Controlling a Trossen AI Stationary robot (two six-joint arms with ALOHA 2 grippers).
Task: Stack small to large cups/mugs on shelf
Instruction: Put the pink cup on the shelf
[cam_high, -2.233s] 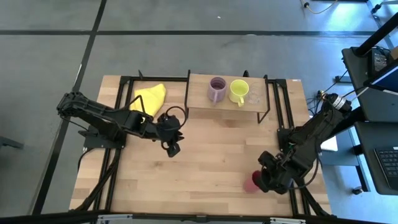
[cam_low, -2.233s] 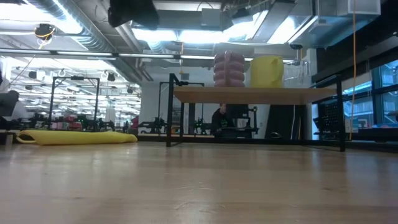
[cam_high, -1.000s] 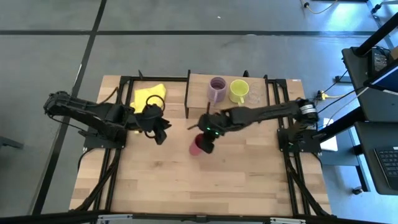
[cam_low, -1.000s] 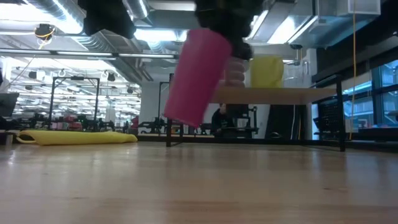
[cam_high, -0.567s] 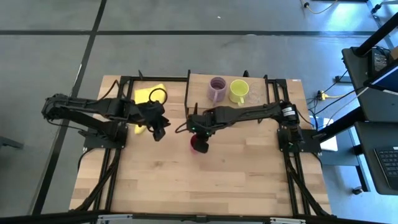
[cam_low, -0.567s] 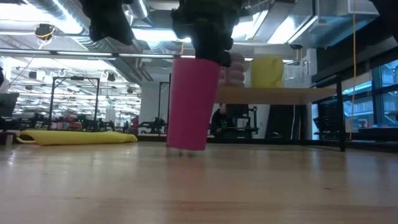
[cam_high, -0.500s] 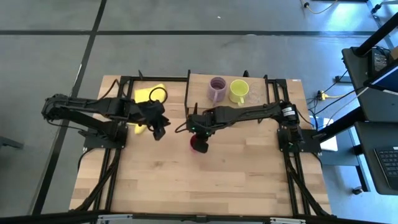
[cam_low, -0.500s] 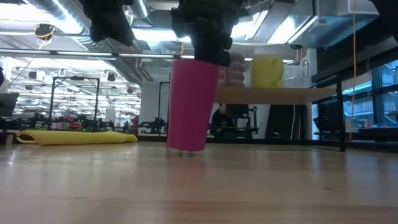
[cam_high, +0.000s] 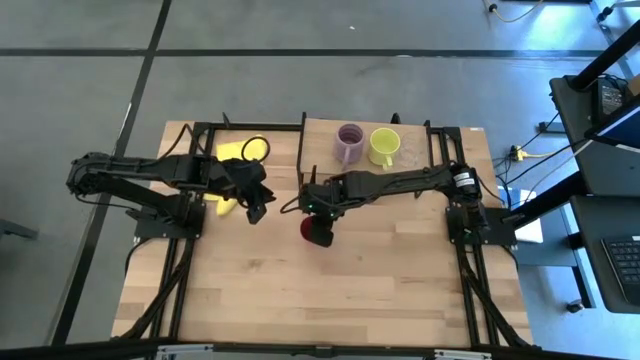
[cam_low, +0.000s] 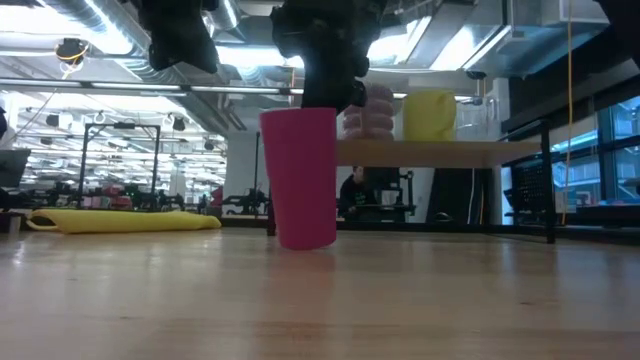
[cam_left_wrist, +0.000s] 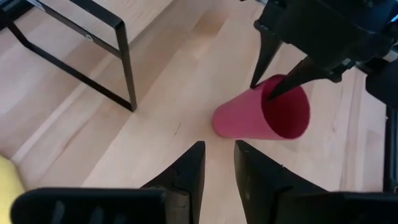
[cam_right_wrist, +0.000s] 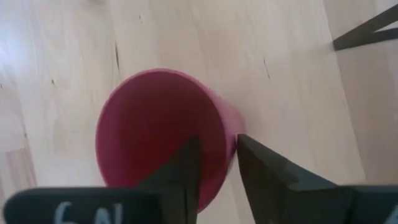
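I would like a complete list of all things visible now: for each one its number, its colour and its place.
Red cup: one, dark red, upright on the table in front of the shelf.
Purple mug: one, lilac, on the shelf.
Yellow mug: one, yellow-green, on the shelf beside the purple mug.
Glass: one, clear, on the shelf beside the yellow mug.
Shelf: one, light wood with black legs, at the table's far edge.
Cloth: one, yellow, far left of the table.
Table: one, light wood.
Left end effector: open, near the cloth.
Right end effector: straddling the red cup's rim, one finger inside.
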